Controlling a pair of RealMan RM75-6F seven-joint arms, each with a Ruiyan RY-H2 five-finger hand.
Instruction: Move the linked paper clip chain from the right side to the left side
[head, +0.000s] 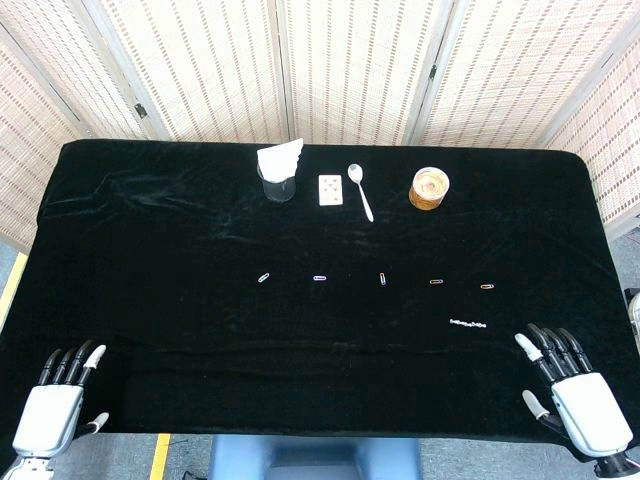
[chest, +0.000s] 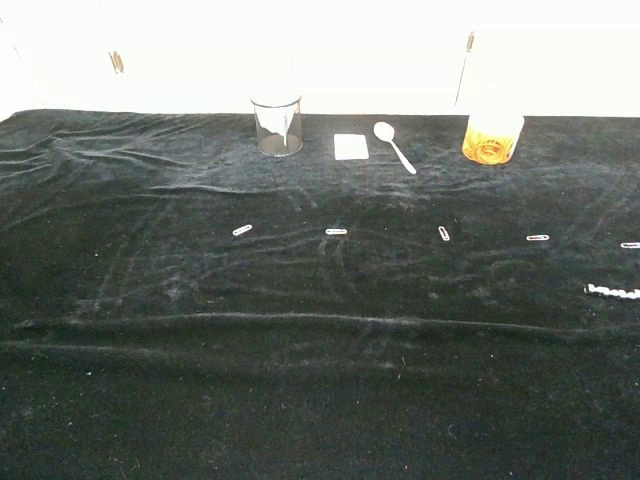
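The linked paper clip chain (head: 469, 324) lies flat on the black cloth at the right, a short silver string; in the chest view the chain (chest: 612, 291) runs off the right edge. My right hand (head: 570, 393) hovers over the table's near right corner, fingers apart and empty, a little to the right of and nearer than the chain. At the near left corner my left hand (head: 62, 400) hovers open, holding nothing. Neither hand shows in the chest view.
Several single paper clips lie in a row across the middle, from one clip (head: 264, 277) to another (head: 487, 286). Along the back stand a glass with white paper (head: 278, 172), a playing card (head: 330, 189), a white spoon (head: 360, 190) and an amber jar (head: 429, 188).
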